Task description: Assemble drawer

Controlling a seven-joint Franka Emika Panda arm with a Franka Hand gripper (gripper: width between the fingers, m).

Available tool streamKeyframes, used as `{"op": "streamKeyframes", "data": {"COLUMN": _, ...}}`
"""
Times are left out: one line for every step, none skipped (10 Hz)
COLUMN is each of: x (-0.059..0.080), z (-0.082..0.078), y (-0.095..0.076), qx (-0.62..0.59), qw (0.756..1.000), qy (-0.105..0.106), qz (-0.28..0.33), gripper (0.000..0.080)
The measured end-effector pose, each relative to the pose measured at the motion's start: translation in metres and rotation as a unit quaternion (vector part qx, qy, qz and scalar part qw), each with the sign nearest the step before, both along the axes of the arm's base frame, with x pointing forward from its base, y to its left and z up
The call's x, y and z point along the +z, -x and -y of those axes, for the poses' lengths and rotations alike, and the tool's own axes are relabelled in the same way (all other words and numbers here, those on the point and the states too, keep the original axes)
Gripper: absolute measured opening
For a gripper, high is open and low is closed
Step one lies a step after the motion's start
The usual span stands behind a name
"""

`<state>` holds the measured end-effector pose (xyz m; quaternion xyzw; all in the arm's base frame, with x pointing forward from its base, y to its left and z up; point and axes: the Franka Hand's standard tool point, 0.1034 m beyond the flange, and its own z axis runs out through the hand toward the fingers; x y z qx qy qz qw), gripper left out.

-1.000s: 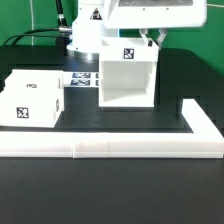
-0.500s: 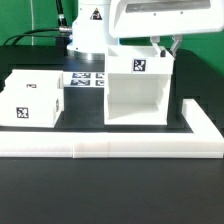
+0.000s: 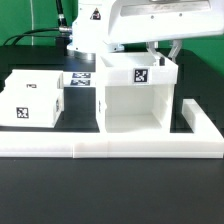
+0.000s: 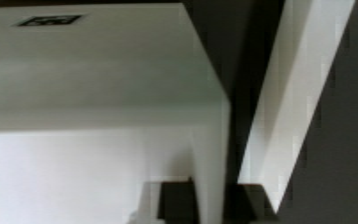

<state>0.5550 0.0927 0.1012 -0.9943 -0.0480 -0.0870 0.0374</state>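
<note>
The drawer's large white shell (image 3: 135,105) stands on the black table with its open side facing the front and a tag on the upper band of its front. My gripper (image 3: 163,58) reaches down over the shell's wall on the exterior view's right. In the wrist view the dark fingers (image 4: 174,205) sit on either side of that thin wall, with my gripper (image 4: 217,205) shut on it. The shell's top (image 4: 87,80) fills most of that view. The smaller white tagged boxes (image 3: 30,100) stand together at the exterior view's left, apart from the shell.
The long low white L-shaped rail (image 3: 110,148) runs along the front and turns back at the exterior view's right, close to the shell; it also shows in the wrist view (image 4: 309,90). The marker board (image 3: 82,80) lies behind, by the robot base (image 3: 90,30).
The shell has moved with my gripper toward the front rail and its right-hand corner. The smaller boxes have not moved.
</note>
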Motion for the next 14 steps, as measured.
{"op": "streamKeyframes", "data": {"x": 0.000, "z": 0.000, "y": 0.000, "qx": -0.008, "qw": 1.000, "qy": -0.002, "qz": 0.000, "gripper": 0.0038}}
{"op": "streamKeyframes", "data": {"x": 0.001, "z": -0.001, "y": -0.001, "qx": -0.032, "qw": 0.999, "qy": -0.006, "qz": -0.002, "gripper": 0.0038}}
{"op": "streamKeyframes", "data": {"x": 0.001, "z": -0.002, "y": -0.002, "qx": -0.069, "qw": 0.998, "qy": -0.015, "qz": -0.004, "gripper": 0.0038}}
{"op": "streamKeyframes", "data": {"x": 0.001, "z": -0.006, "y": -0.002, "qx": -0.130, "qw": 0.991, "qy": -0.028, "qz": -0.007, "gripper": 0.0038}}
{"op": "streamKeyframes", "data": {"x": -0.001, "z": -0.015, "y": -0.003, "qx": -0.203, "qw": 0.978, "qy": -0.044, "qz": -0.009, "gripper": 0.0040}}
{"op": "streamKeyframes", "data": {"x": -0.001, "z": -0.019, "y": -0.008, "qx": -0.265, "qw": 0.963, "qy": -0.056, "qz": -0.009, "gripper": 0.0045}}
{"op": "streamKeyframes", "data": {"x": 0.000, "z": -0.016, "y": -0.013, "qx": -0.284, "qw": 0.957, "qy": -0.060, "qz": -0.003, "gripper": 0.0045}}
{"op": "streamKeyframes", "data": {"x": 0.002, "z": -0.017, "y": -0.014, "qx": -0.302, "qw": 0.951, "qy": -0.066, "qz": -0.003, "gripper": 0.0048}}
{"op": "streamKeyframes", "data": {"x": 0.004, "z": -0.019, "y": -0.015, "qx": -0.330, "qw": 0.941, "qy": -0.076, "qz": -0.004, "gripper": 0.0048}}
{"op": "streamKeyframes", "data": {"x": 0.005, "z": -0.020, "y": -0.016, "qx": -0.350, "qw": 0.933, "qy": -0.085, "qz": -0.004, "gripper": 0.0048}}
{"op": "streamKeyframes", "data": {"x": 0.007, "z": -0.019, "y": -0.015, "qx": -0.380, "qw": 0.920, "qy": -0.094, "qz": -0.006, "gripper": 0.0048}}
{"op": "streamKeyframes", "data": {"x": 0.010, "z": -0.013, "y": -0.006, "qx": -0.442, "qw": 0.891, "qy": -0.105, "qz": -0.016, "gripper": 0.0048}}
{"op": "streamKeyframes", "data": {"x": 0.006, "z": -0.003, "y": 0.003, "qx": -0.500, "qw": 0.858, "qy": -0.115, "qz": -0.026, "gripper": 0.0048}}
{"op": "streamKeyframes", "data": {"x": 0.004, "z": 0.005, "y": 0.003, "qx": -0.531, "qw": 0.838, "qy": -0.125, "qz": -0.031, "gripper": 0.0048}}
